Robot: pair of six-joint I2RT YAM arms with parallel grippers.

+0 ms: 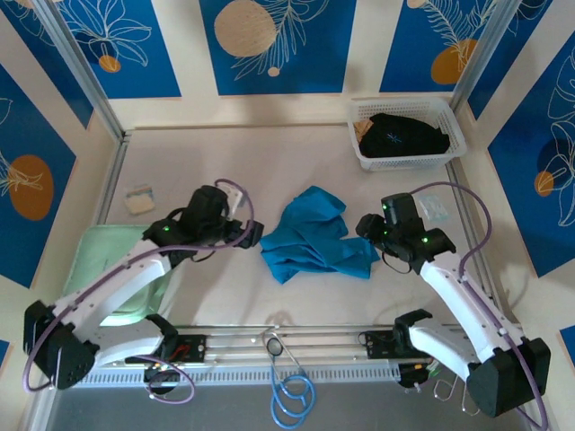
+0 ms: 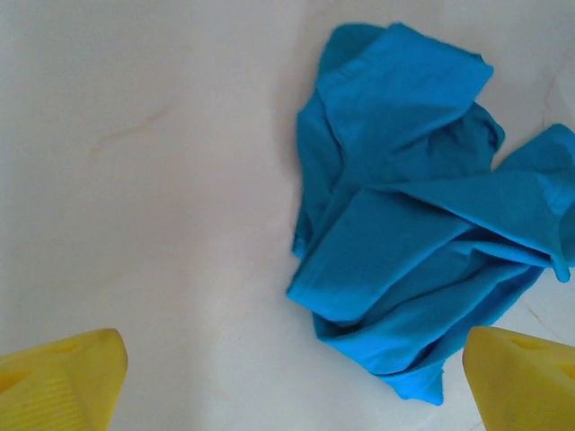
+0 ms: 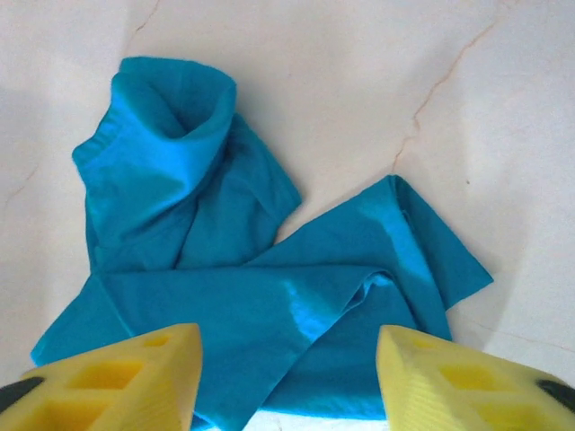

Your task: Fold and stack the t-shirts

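Observation:
A crumpled teal-blue t-shirt (image 1: 314,235) lies in a heap at the table's middle. My left gripper (image 1: 253,233) hovers just left of it, open; in the left wrist view the t-shirt (image 2: 413,233) spreads ahead and to the right of the gripper (image 2: 295,384), with bare table between the yellow fingers (image 2: 63,382). My right gripper (image 1: 367,224) hangs over the heap's right edge, open, and blue cloth (image 3: 269,296) lies below the gripper (image 3: 287,382), none of it pinched. A black t-shirt (image 1: 402,135) with a small pale mark sits bundled in the basket.
The white mesh basket (image 1: 409,163) stands at the back right corner. A pale green tray (image 1: 112,260) lies at the left under the left arm, with a small beige block (image 1: 139,199) behind it. A clear bag (image 1: 433,206) lies beside the right arm.

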